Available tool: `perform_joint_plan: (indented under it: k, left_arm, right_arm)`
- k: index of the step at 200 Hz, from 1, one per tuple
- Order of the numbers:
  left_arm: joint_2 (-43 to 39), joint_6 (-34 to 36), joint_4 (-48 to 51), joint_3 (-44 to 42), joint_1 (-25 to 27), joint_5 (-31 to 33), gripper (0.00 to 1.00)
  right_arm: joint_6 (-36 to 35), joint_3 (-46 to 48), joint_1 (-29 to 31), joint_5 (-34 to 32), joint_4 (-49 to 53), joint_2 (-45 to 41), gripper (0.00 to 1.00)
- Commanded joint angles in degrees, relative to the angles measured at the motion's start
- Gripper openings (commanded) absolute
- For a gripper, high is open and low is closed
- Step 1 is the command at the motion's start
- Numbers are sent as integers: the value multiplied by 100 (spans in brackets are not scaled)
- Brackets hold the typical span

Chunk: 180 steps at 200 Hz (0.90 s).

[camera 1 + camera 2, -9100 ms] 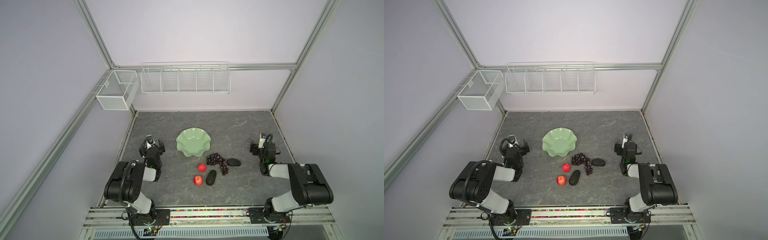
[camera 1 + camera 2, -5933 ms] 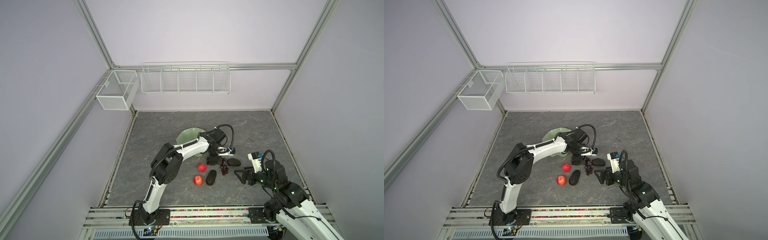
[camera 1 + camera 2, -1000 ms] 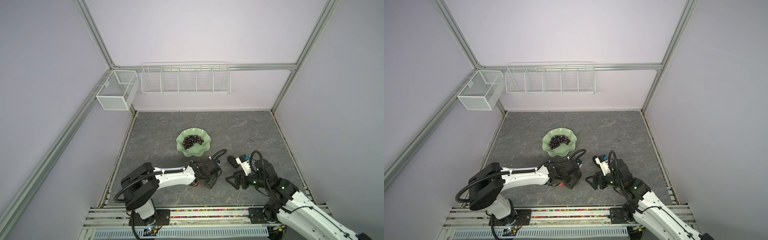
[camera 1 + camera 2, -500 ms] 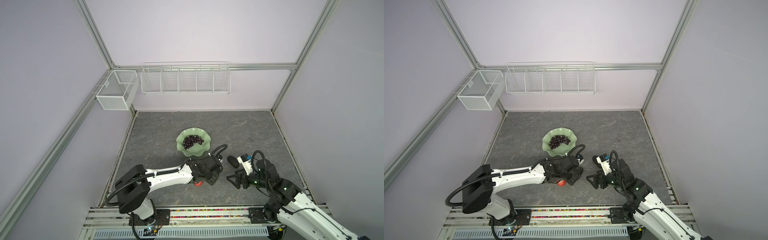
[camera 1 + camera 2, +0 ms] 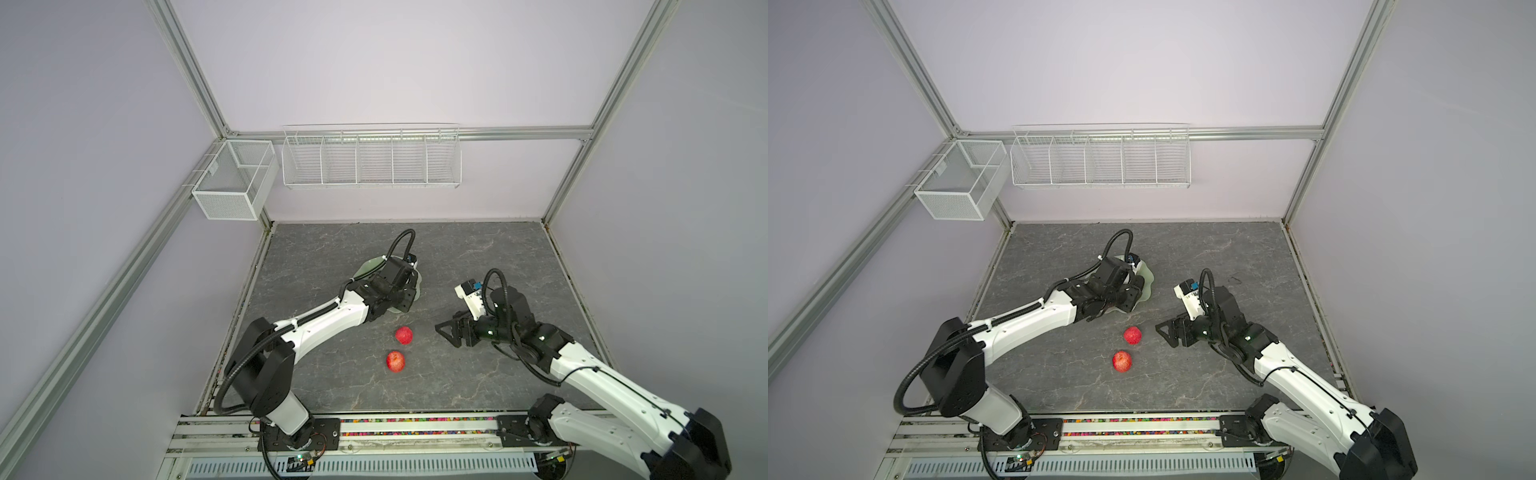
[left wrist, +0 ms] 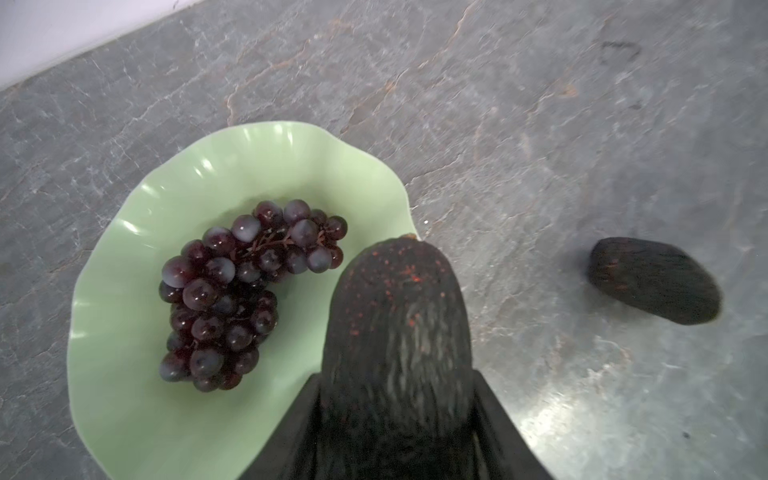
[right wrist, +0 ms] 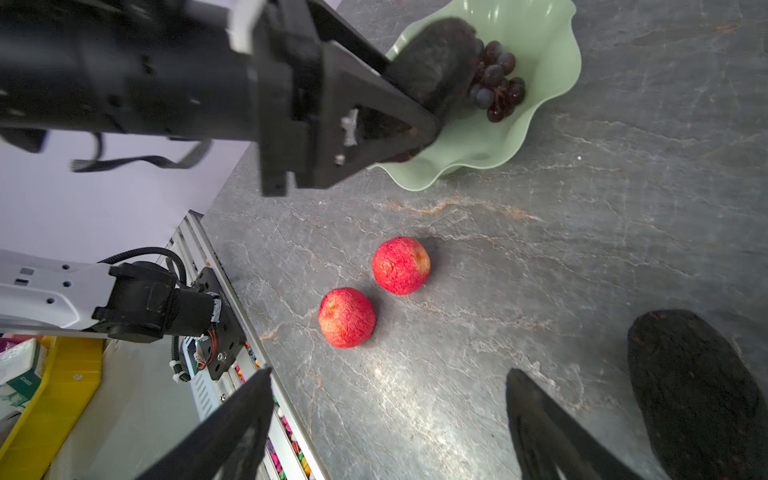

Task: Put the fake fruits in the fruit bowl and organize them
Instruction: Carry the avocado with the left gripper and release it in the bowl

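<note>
The left fingers [image 6: 496,428] are clamped on an avocado [image 6: 399,324], one on each side of its thick end. Its narrow end pokes out over the near right rim of the bowl [image 6: 120,332]. Whether it touches the bowl cannot be told. The grapes [image 6: 237,291] lie inside the bowl, just left of the avocado's tip.

The other avocado [image 7: 698,390] lies on the worktop [image 5: 478,249] to the right of the bowl. It is just beside the right fingers [image 7: 540,432] on their far side, not between them. Those fingers stand wide apart with nothing in them, well above the worktop and pointing left at the apples.

The far apple [image 5: 404,335] and the near apple [image 5: 395,361] sit close together on the worktop, nearer than the bowl, between the two arms.
</note>
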<state>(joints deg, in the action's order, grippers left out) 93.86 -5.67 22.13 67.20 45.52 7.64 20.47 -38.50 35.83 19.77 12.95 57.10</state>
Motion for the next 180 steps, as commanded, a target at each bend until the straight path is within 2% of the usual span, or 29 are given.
perform_joint_plan:
  k: [1, 34, 91, 130, 180]
  left_arm:
    - [392, 324, -74, 357, -145, 22, 36]
    - [1093, 511, 197, 786, -314, 82, 36]
    - [1533, 580, 175, 1074, -368, 213, 40]
    - [1435, 576, 146, 1045, -368, 273, 54]
    - [1081, 608, 81, 927, -368, 232, 59]
  right_arm:
    - [-117, -101, 29, 227, -162, 91, 88]
    - [-144, -15, 31, 125, -15, -29, 88]
    - [-162, -52, 32, 80, 70, -86, 88]
    - [-157, -85, 35, 110, 51, -7, 88]
    - [-140, -83, 30, 71, 32, -23, 89]
